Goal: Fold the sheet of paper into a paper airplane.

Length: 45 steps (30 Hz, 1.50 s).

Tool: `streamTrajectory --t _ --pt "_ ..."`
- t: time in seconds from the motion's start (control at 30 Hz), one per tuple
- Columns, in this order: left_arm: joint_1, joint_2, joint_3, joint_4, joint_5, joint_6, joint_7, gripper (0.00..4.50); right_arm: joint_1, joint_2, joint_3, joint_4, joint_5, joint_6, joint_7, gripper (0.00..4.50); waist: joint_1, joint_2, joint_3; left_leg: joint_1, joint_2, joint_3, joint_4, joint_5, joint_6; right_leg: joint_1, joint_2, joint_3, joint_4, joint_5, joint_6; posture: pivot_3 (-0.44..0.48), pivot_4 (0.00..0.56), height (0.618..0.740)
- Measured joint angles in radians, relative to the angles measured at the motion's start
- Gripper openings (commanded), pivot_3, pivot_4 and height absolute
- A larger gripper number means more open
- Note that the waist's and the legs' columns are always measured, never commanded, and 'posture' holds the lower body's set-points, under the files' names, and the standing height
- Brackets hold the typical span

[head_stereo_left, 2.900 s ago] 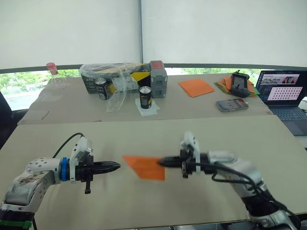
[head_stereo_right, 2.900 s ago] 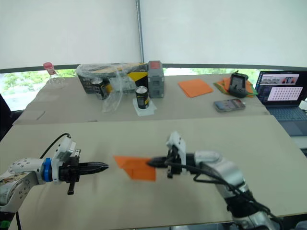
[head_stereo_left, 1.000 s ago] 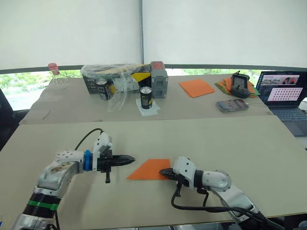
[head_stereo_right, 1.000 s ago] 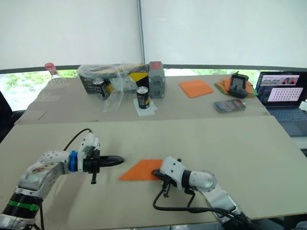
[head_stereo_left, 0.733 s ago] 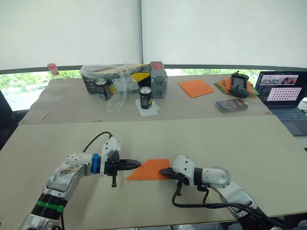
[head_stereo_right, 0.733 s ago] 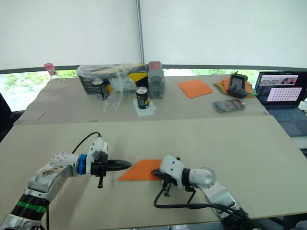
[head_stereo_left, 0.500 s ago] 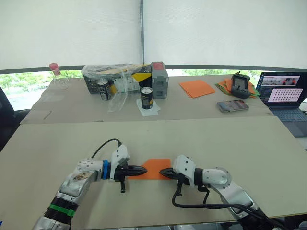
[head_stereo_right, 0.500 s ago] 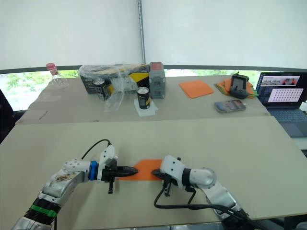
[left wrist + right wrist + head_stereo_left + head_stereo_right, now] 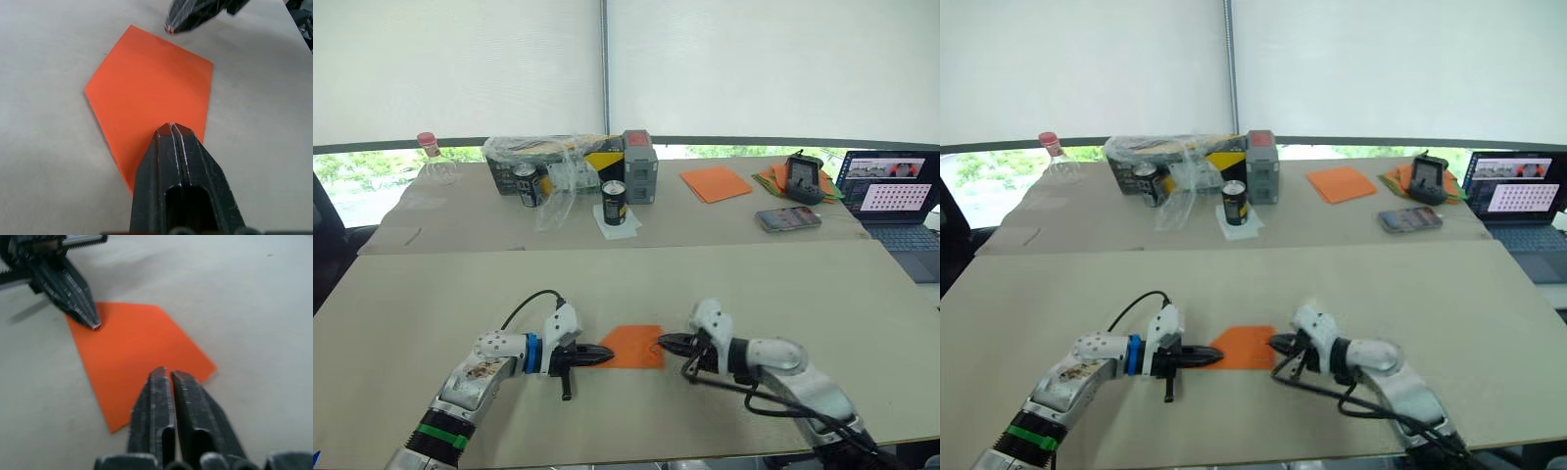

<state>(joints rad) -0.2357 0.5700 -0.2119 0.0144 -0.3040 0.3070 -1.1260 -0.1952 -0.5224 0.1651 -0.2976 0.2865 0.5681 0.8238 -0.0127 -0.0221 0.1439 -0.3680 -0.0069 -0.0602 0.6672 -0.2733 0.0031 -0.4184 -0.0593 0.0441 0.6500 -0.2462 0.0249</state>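
Observation:
The sheet of paper [image 9: 632, 346] is bright orange, folded into a flat five-sided shape with one pointed end, and lies on the near table [image 9: 754, 284]. My left gripper [image 9: 607, 354] is shut, its tip resting on the paper's left edge [image 9: 151, 93]. My right gripper [image 9: 663, 342] is shut too, its tip at the paper's right edge with nothing between its fingers. In the right wrist view the paper [image 9: 132, 352] lies just beyond my own fingertips [image 9: 159, 377], with the left gripper [image 9: 73, 293] touching its far corner.
On the far table stand two cans [image 9: 613, 202], a plastic-wrapped box [image 9: 548, 162], a grey box [image 9: 639, 166], a stack of orange sheets [image 9: 715, 182], a mixed paper pile under a device [image 9: 800, 174], a phone [image 9: 787, 218] and a laptop [image 9: 891, 192].
The paper came down from mid-air to lie flat on the table. My left gripper slid right onto its left edge. My right gripper let go and drew back to the right edge.

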Motion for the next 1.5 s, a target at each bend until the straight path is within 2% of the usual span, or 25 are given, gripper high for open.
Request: streamTrajectory --t 0.03,0.07,0.13,0.23,0.4,0.77,0.87,1.13,1.33,1.5 --pt "0.003 -0.003 -0.001 0.0 0.0 0.0 0.001 0.0 -0.014 -0.002 -0.019 -0.003 0.026 0.047 0.0 1.63 0.0 0.0 0.0 0.0 0.0 0.0 0.0 0.0 0.0 0.0 0.0 0.0 0.0 0.0 0.0 0.0 0.15 0.739" --pt "0.004 -0.005 -0.002 0.0 0.0 -0.001 0.002 0.0 -0.026 -0.001 -0.029 -0.003 0.043 0.076 -0.003 1.81 0.0 0.0 0.0 0.0 0.0 0.0 0.0 0.0 0.0 0.0 0.0 0.0 0.0 0.0 0.0 0.0 0.15 0.739" --pt "0.006 -0.007 -0.003 0.0 0.0 -0.001 0.004 0.0 -0.072 0.006 -0.04 0.006 0.074 0.157 -0.022 2.62 0.0 0.0 0.0 0.0 0.0 0.0 0.0 0.0 0.0 0.0 0.0 0.0 0.0 0.0 0.0 0.0 0.15 0.739" --pt "0.007 -0.012 -0.004 0.0 0.001 -0.002 0.007 0.0 -0.135 0.02 -0.04 0.045 0.112 0.252 -0.028 3.58 0.002 0.0 0.0 0.0 -0.001 0.0 0.0 0.0 0.0 0.0 0.0 0.0 0.0 0.0 0.0 0.0 0.15 0.739" --pt "0.006 -0.018 -0.005 0.0 0.001 -0.002 0.009 0.0 -0.184 0.044 -0.024 0.114 0.162 0.356 -0.02 3.58 0.004 0.0 0.0 -0.001 -0.002 0.0 0.0 0.0 0.0 0.0 -0.002 0.0 -0.001 0.0 0.001 0.0 0.15 0.739" --pt "0.016 -0.018 -0.002 -0.001 0.006 -0.028 0.021 0.0 -0.212 0.079 -0.028 0.173 0.238 0.438 -0.001 3.58 0.003 0.001 -0.001 -0.001 -0.002 -0.001 0.0 0.0 0.0 0.0 -0.002 0.0 -0.001 0.001 0.001 0.0 0.15 0.739" --pt "0.016 -0.018 -0.003 -0.001 0.006 -0.032 0.022 0.0 -0.216 0.079 -0.032 0.181 0.244 0.437 -0.001 2.77 0.003 0.001 -0.001 -0.001 -0.002 -0.001 0.0 0.0 0.0 0.0 -0.002 0.0 -0.001 0.001 0.001 0.0 0.15 0.739" --pt "0.016 -0.017 -0.006 0.003 0.007 -0.041 0.019 0.0 -0.219 0.065 -0.04 0.182 0.237 0.374 0.003 0.03 0.003 0.001 -0.001 -0.001 -0.002 -0.001 0.0 0.0 0.0 0.0 -0.002 0.0 -0.001 0.001 0.001 0.0 0.15 0.739" --pt "0.014 -0.018 -0.009 0.004 0.008 -0.041 0.017 0.0 -0.216 0.034 -0.009 0.174 0.205 0.297 0.033 0.03 0.003 0.001 -0.001 -0.001 -0.002 -0.001 0.0 0.0 0.0 0.0 -0.002 0.0 -0.001 0.001 0.002 0.0 0.15 0.739" --pt "0.01 -0.018 -0.011 0.008 0.008 -0.041 0.012 0.0 -0.168 -0.029 0.059 0.138 0.086 -0.015 0.133 0.03 0.003 0.001 -0.001 -0.001 -0.002 0.0 0.001 0.0 0.0 0.0 -0.002 0.0 -0.002 0.001 0.002 0.0 0.15 0.739"
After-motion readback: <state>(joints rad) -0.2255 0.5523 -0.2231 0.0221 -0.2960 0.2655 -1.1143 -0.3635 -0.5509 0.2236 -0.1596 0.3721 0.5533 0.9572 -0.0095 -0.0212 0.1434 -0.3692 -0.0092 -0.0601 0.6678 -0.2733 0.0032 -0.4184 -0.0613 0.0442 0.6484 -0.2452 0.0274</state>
